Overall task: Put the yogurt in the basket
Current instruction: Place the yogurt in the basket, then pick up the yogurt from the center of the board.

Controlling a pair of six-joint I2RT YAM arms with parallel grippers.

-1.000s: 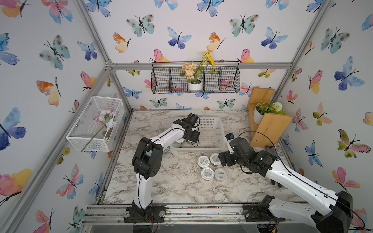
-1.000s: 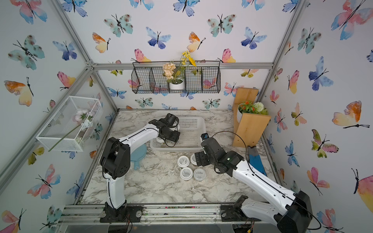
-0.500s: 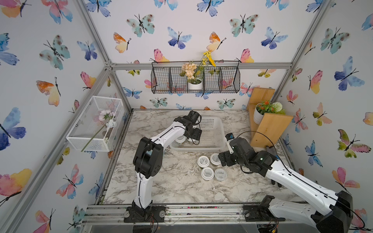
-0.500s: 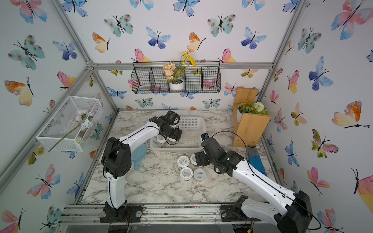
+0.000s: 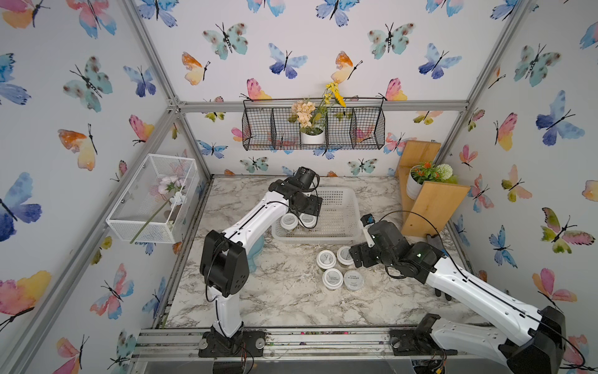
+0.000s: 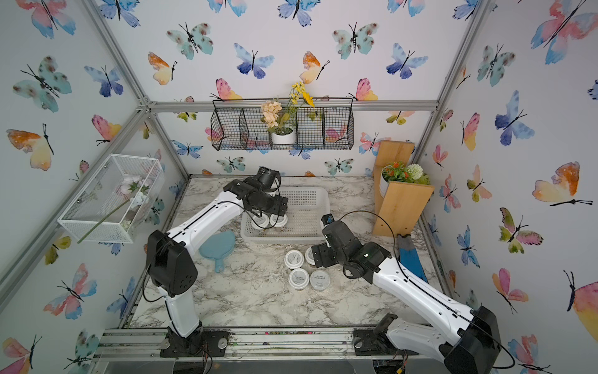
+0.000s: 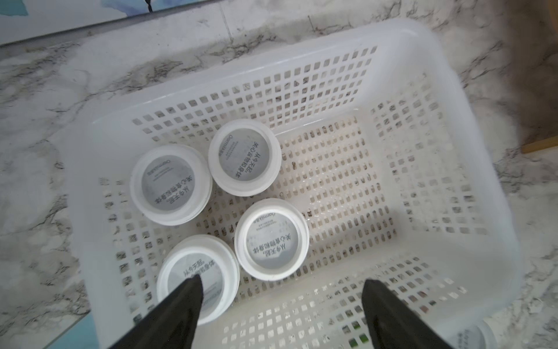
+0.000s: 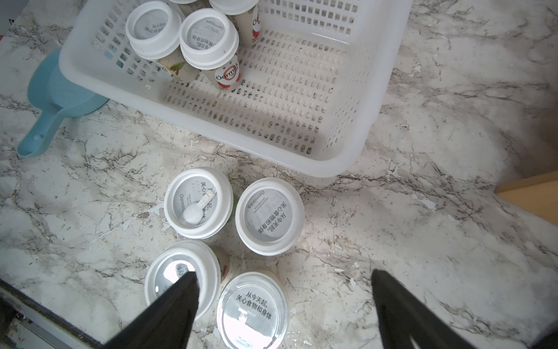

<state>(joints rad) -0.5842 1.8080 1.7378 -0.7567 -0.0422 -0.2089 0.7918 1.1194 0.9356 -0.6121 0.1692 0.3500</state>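
Yogurt (image 7: 271,238): I count eight cups, in two groups of four.

Group one stands lids up inside the basket (image 7: 302,57), clustered at the end nearer my left arm. The four sit close together, two of them against a perforated wall.

Group two stands on the table (image 8: 422,211), just outside the basket's near wall, in a tight two-by-two square. Three have white-rimmed lids, and one of these carries a small white spoon (image 8: 196,208) in its recess. The fourth is the flat-lidded cup (image 8: 252,311), which lies in the row farther from the basket.

My left gripper (image 7: 281,281) hangs over the basket with its jaws spread wide and nothing between them. In the left wrist view one fingertip overlaps the lid of the nearest cup. I cannot confirm contact.

My right gripper (image 8: 283,275) hovers low beside the table group, jaws likewise wide apart and holding nothing. In both top views it sits just beside the cup nearest it, on the side toward my right arm. In its wrist view one fingertip crosses a white-rimmed lid. I cannot tell whether it touches.

A blue scoop (image 8: 57,99) lies on the table, partly under the basket's flared rim at the corner near my left arm.
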